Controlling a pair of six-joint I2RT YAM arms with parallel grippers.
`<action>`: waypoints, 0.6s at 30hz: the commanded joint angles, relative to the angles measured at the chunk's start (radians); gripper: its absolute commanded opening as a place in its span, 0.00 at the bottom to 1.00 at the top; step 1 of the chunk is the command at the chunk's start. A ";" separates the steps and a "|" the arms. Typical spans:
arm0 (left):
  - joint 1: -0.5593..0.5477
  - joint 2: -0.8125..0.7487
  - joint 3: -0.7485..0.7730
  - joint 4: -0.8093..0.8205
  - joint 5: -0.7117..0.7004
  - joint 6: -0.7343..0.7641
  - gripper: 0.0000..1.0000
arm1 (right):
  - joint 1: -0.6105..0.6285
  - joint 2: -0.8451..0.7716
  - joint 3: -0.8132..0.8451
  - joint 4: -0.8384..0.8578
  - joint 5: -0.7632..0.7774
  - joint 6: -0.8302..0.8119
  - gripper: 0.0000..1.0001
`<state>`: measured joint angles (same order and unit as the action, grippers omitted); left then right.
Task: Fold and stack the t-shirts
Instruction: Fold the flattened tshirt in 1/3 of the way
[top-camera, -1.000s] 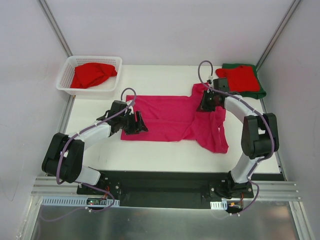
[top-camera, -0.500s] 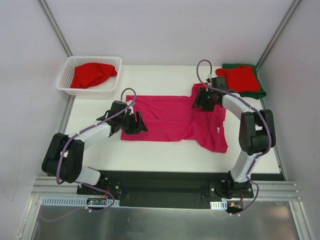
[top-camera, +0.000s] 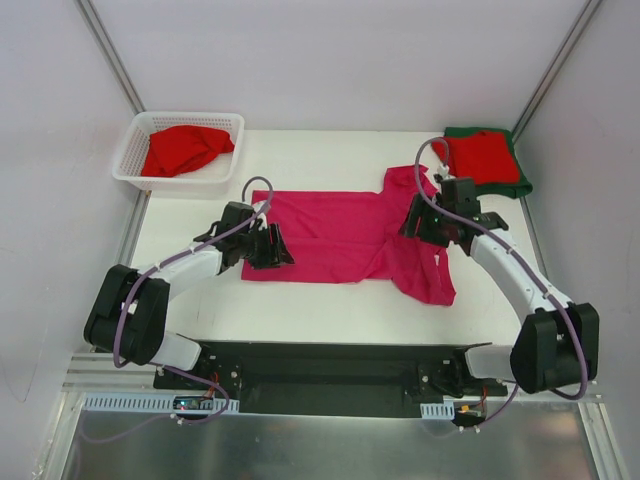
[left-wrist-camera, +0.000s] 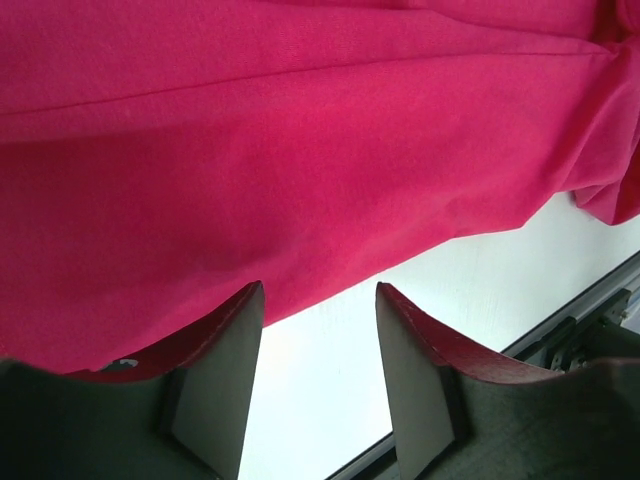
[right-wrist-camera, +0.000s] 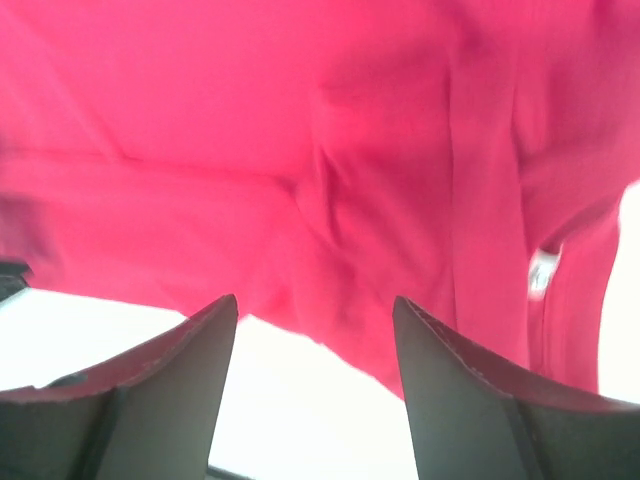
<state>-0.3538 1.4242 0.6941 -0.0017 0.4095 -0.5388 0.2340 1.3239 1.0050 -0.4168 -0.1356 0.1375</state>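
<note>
A magenta-pink t-shirt lies spread on the white table, its right part bunched and hanging toward the near edge. My left gripper stands open at the shirt's near-left edge. In the left wrist view the left gripper has only bare table between its fingers, with the hem just past the tips. My right gripper hovers open over the shirt's right part; the right wrist view shows the right gripper holding nothing, with wrinkled cloth ahead. A red t-shirt lies folded on a dark green one.
A white lattice basket at the back left holds a crumpled red shirt. The folded pile sits at the back right corner near the frame post. Bare white table runs along the near side, ending at the black base rail.
My right gripper opened, let go of the shirt's upper right part and drew back toward the near right as the arm swung out. The left jaws narrowed slightly; that arm stayed put.
</note>
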 joint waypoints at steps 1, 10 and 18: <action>-0.005 0.045 0.024 0.038 -0.009 0.011 0.48 | 0.008 -0.104 -0.120 -0.100 -0.021 0.045 0.66; -0.005 0.128 0.056 0.063 -0.012 0.016 0.47 | 0.018 -0.259 -0.265 -0.136 -0.033 0.074 0.67; 0.001 0.154 0.056 0.060 -0.040 0.019 0.41 | 0.018 -0.290 -0.293 -0.163 0.004 0.066 0.67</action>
<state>-0.3538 1.5711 0.7307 0.0410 0.4030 -0.5354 0.2459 1.0573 0.7113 -0.5606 -0.1486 0.1947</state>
